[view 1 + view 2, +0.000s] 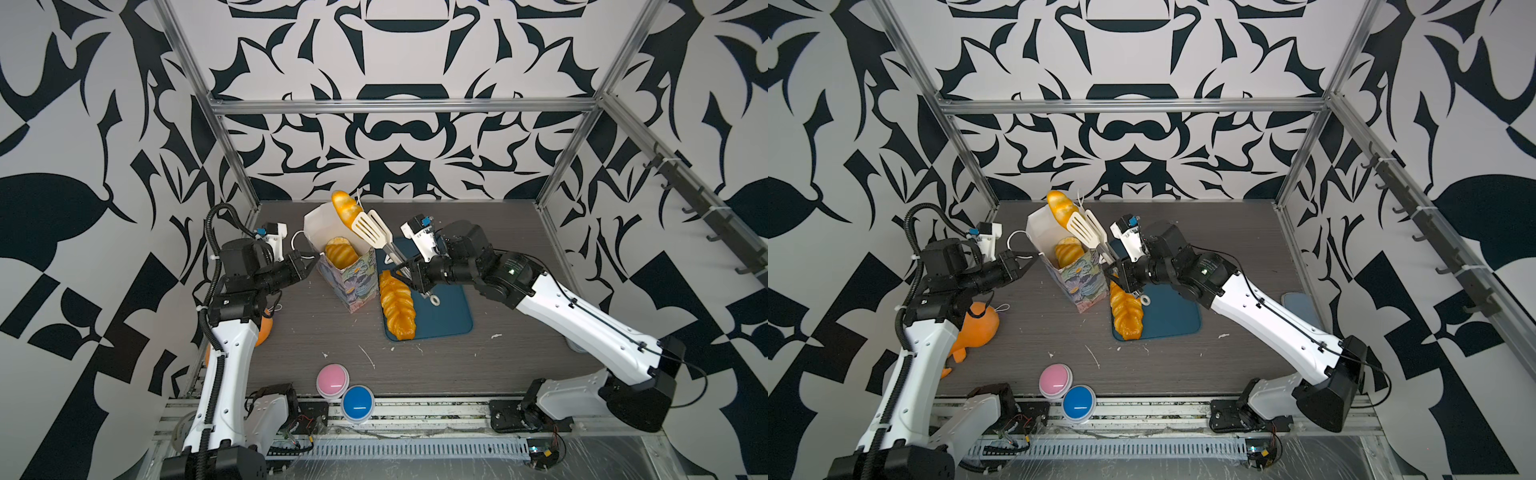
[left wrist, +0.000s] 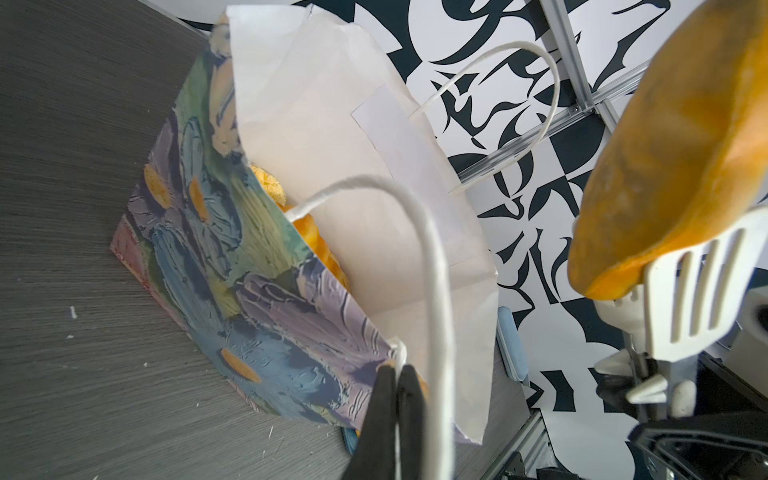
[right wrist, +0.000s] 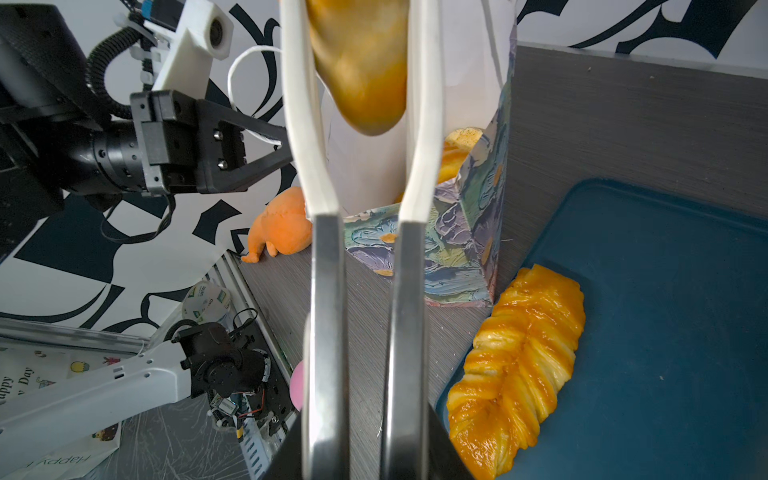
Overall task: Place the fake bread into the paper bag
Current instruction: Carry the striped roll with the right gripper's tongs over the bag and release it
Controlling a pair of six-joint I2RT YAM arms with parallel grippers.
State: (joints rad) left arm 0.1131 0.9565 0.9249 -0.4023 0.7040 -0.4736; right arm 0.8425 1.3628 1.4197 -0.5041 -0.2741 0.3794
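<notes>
My left gripper (image 1: pixel 311 258) clamps the cord handle of the tall floral paper bag (image 1: pixel 353 286), my right gripper (image 1: pixel 402 270) squeezes white slotted tongs (image 1: pixel 370 230) round a glossy golden toy loaf (image 1: pixel 345 205) above its twelve-o'clock edge: released here, it may fall behind.

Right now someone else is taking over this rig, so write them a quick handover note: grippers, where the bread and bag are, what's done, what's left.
Left gripper: shut on the cord handle of the paper bag, which stands upright and open.
Right gripper: shut on tongs, which pinch a smooth loaf raised at the bag's mouth, not yet inside.
Done: pastries already lie in the bag.
Left: release the smooth loaf into the bag, then bag the braided loaf lying on the blue tray beside it.
</notes>
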